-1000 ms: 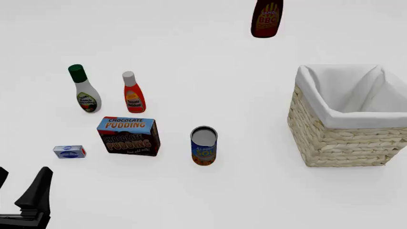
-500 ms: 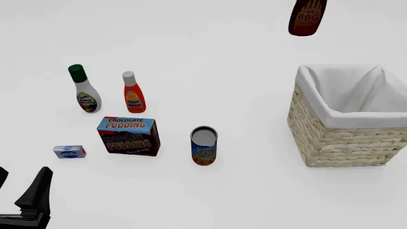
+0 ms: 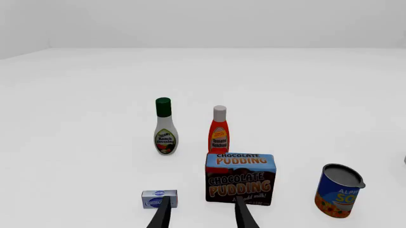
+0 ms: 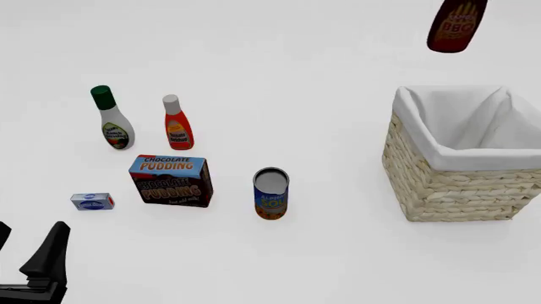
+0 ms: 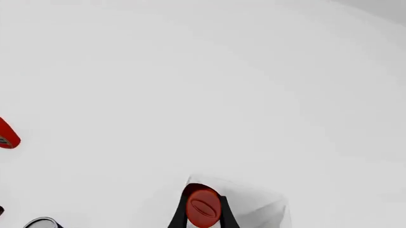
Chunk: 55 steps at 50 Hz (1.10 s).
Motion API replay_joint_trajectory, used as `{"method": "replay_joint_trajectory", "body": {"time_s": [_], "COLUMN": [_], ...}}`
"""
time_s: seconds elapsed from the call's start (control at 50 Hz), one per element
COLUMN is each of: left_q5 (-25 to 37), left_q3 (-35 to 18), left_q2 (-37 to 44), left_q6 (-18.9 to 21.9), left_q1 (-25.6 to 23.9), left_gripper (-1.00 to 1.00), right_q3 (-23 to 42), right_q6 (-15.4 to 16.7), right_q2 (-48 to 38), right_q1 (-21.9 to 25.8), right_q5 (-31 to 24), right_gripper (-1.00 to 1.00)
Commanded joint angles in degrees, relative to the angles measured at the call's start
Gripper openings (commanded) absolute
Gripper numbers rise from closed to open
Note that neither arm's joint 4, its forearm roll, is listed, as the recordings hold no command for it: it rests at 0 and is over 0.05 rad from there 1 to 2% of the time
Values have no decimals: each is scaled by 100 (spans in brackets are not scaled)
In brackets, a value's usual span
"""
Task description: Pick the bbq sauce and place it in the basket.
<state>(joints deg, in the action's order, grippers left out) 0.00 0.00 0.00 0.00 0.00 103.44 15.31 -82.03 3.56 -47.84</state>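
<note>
The bbq sauce [image 4: 457, 26], a dark red-brown bottle with a yellow "BBQ" label, hangs in the air at the top right of the front view, above and just behind the basket's [image 4: 457, 190] far rim. Its top is cut off by the frame edge, and the right gripper does not show there. In the right wrist view my right gripper [image 5: 203, 211] is shut on the bottle's red cap [image 5: 203, 205], with the basket's white lining [image 5: 263, 202] below it. My left gripper [image 4: 30, 250] is open and empty at the near left; it also shows in the left wrist view [image 3: 201, 216].
On the table's left stand a white bottle with a green cap [image 4: 113, 120], an orange-red bottle with a white cap [image 4: 177, 123], a chocolate pudding box [image 4: 171, 180], a small blue-white packet [image 4: 91, 201] and a soup can [image 4: 270, 193].
The bbq sauce has moved to the right in the air, from the top middle to above the basket's far side. The left gripper has not moved.
</note>
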Motion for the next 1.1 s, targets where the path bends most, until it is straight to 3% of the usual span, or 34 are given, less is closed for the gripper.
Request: {"method": "replay_joint_trajectory", "body": {"time_s": [0.02,0.36,0.86,1.1], "left_q5": [0,0,0,0], "left_q3": [0,0,0,0], "left_q2": [0,0,0,0], "left_q6": [0,0,0,0], "left_q1": [0,0,0,0], "left_gripper": [100,100,100,100], "right_q3": [-401,-1367,-2752,-3062], "right_q6": [-82,-71,-197,-197], "right_q2": [366,484,492,362], "right_q1": [-359,-835,-1057,-1186], "right_q5": [107,696,1578,1855], "right_gripper": [-100,-100,-100,-100]}}
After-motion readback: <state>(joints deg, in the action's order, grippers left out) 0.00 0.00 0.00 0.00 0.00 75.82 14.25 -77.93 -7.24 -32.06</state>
